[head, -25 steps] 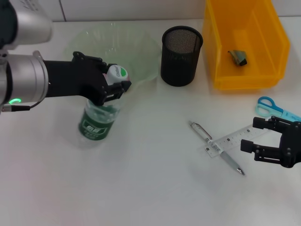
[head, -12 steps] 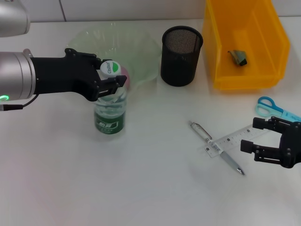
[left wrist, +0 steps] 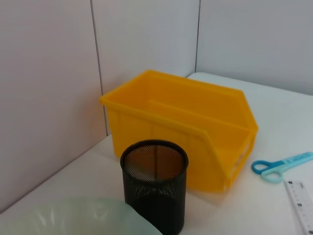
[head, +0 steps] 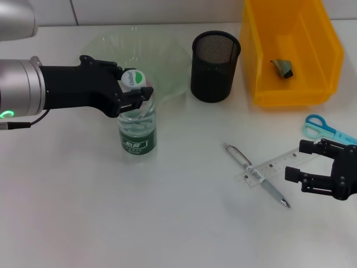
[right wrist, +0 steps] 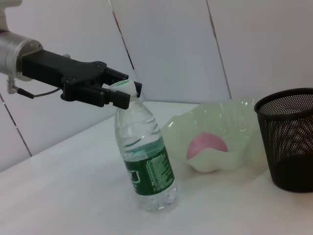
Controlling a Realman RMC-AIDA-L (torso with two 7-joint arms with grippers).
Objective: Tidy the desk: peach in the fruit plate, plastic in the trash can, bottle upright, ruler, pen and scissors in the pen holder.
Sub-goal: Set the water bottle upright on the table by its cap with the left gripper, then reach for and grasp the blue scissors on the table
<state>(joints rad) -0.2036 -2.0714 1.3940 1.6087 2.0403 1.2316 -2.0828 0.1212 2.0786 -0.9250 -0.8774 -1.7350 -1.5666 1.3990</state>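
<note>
My left gripper (head: 134,94) is shut on the neck of a clear water bottle (head: 138,132) with a green label, just below its white-green cap. The bottle stands nearly upright on the table in front of the pale green fruit plate (head: 167,53). The right wrist view shows the bottle (right wrist: 146,164), the left gripper (right wrist: 115,92) and a pink peach (right wrist: 208,146) in the plate. My right gripper (head: 319,167) is open and empty near the clear ruler (head: 276,164) and silver pen (head: 257,182). Blue scissors (head: 323,127) lie at the right edge. The black mesh pen holder (head: 216,66) is empty.
A yellow bin (head: 323,50) at the back right holds a crumpled piece of plastic (head: 283,68). The left wrist view shows the bin (left wrist: 161,112), pen holder (left wrist: 155,183), scissors (left wrist: 279,164) and a wall close behind.
My left gripper has swung the bottle from tilted to nearly upright and carried it to the right. The right arm has not moved.
</note>
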